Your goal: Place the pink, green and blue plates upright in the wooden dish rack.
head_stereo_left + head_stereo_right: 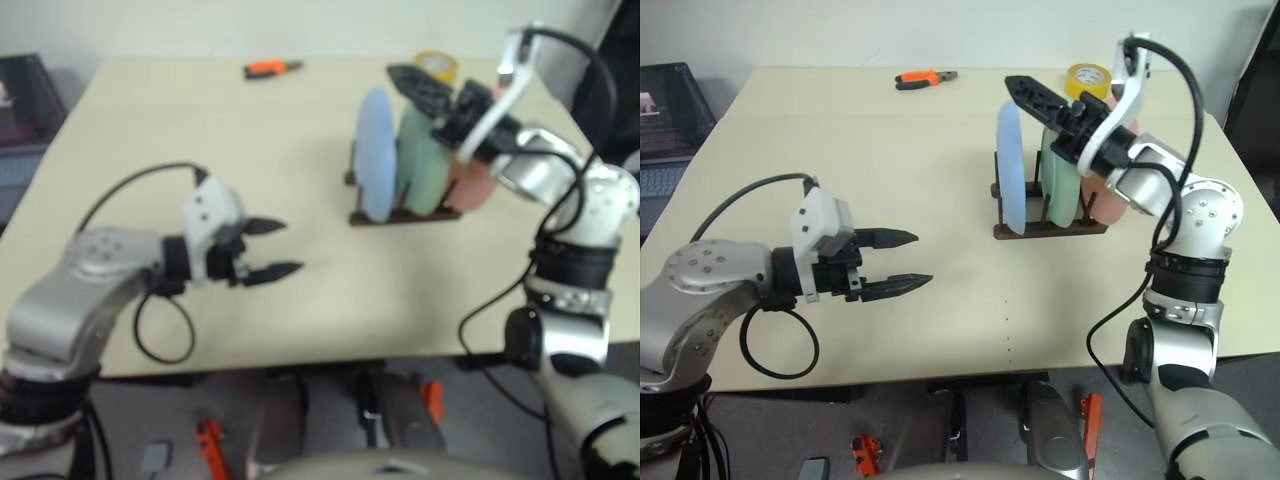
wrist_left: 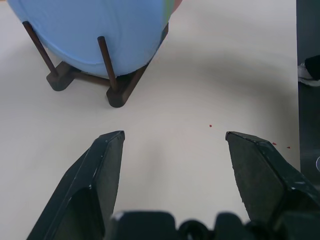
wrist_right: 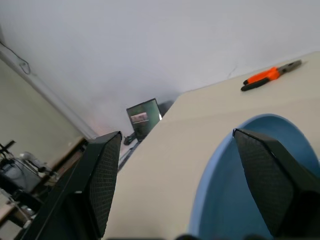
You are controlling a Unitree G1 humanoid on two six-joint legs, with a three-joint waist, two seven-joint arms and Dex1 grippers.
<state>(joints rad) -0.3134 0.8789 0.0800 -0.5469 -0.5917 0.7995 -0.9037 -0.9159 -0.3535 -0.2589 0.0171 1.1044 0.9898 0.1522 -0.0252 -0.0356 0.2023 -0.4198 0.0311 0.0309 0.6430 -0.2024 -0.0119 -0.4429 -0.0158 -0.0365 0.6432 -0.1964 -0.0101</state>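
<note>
We see the blue plate [image 1: 1010, 165], green plate [image 1: 1060, 185] and pink plate [image 1: 1106, 205] upright in the wooden dish rack [image 1: 1045, 228], far right on the table [image 1: 840, 150]. Our right gripper [image 1: 1045, 100] hangs spread above them; our left gripper [image 1: 902, 262] gapes empty, near left. No writing is legible.

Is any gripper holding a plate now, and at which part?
Nothing is held. The left gripper is open over the table; the right gripper is open above the blue plate.

A: Where do the head's eyes look?
B: Down over the table [image 1: 940, 150].
A: And the wrists?
B: Left low, near the wooden dish rack [image 2: 117, 92]; right tilted upward. Both catch the blue plate [image 3: 250, 175].
</note>
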